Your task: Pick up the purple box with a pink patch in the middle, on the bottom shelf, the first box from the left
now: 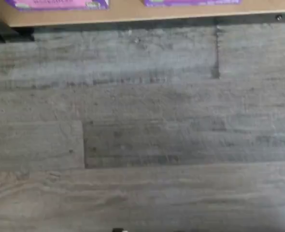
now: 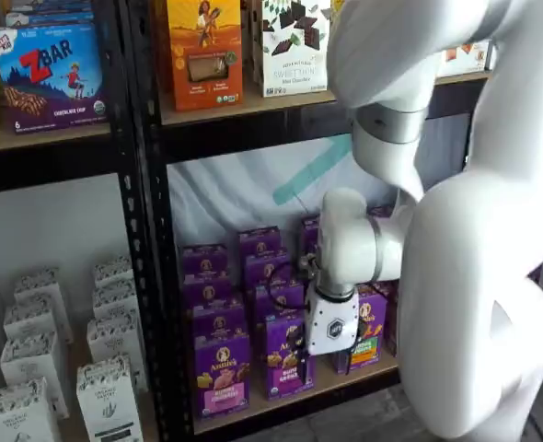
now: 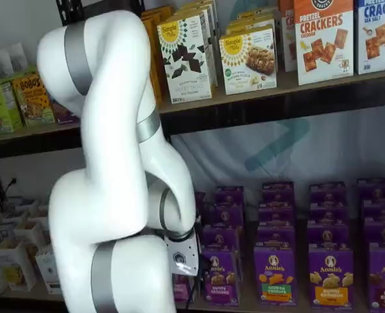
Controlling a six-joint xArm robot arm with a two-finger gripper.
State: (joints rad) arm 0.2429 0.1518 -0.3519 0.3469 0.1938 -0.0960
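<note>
- Grey wood-grain floor (image 1: 142,145) fills the wrist view; beyond it runs the tan edge of the bottom shelf (image 1: 133,14), bearing the pink-fronted purple box (image 1: 58,4) and a purple neighbour (image 1: 191,2).
- In a shelf view, the purple box (image 2: 222,373), marked "Annie's", stands foremost and leftmost on the bottom shelf (image 2: 290,398); a "ZBAR" carton (image 2: 51,74) sits higher. The gripper (image 2: 331,324) shows its white body, and it is open.
- In a shelf view, "Simple Mills" (image 3: 184,55) and "CRACKERS" cartons (image 3: 323,39) line the upper board; the arm (image 3: 114,195) largely hides the purple box.
</note>
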